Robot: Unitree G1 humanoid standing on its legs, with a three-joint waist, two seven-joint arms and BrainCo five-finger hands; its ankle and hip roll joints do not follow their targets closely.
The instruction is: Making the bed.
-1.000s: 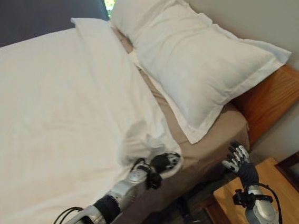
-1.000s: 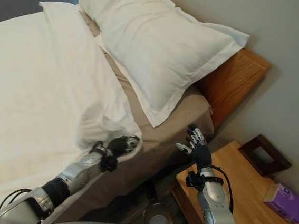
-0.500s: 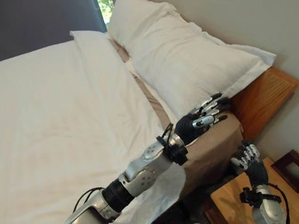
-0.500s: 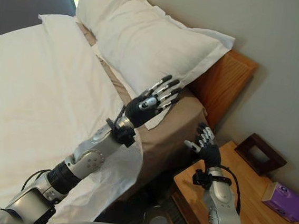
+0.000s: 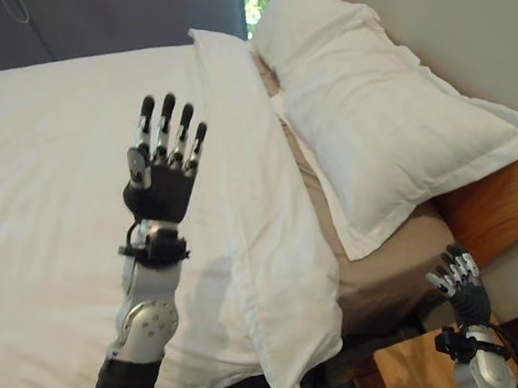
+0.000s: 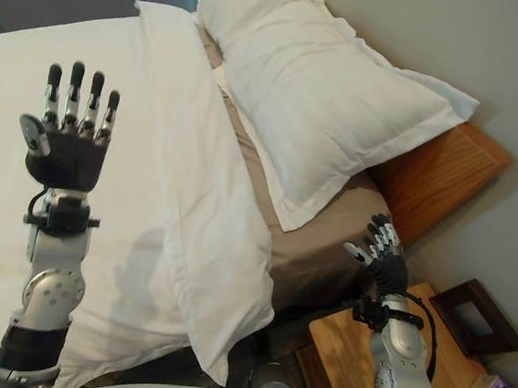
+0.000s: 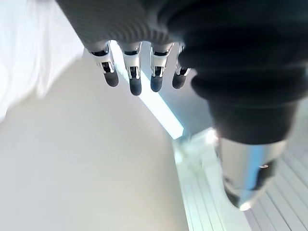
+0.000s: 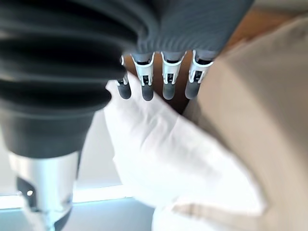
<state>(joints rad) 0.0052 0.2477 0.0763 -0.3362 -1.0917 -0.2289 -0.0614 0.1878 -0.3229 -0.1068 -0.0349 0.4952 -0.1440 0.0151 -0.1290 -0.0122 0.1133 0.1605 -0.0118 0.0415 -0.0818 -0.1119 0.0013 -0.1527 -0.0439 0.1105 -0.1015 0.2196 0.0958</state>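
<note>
Release is the news: in the left eye view the left hand (image 5: 160, 180), which a second ago pinched the white duvet's (image 5: 75, 195) corner, now stands raised, fingers straight and empty. The soft duvet drapes over the bed edge below a plump pillow (image 5: 385, 124).

Right eye view — right hand (image 6: 383, 254) relaxed, empty, beside the tan sheet (image 6: 323, 241).

The right hand (image 8: 159, 77) hangs with straight fingers near a white pillow (image 8: 178, 159), seemingly beside the tan mattress (image 8: 260, 110).
</note>
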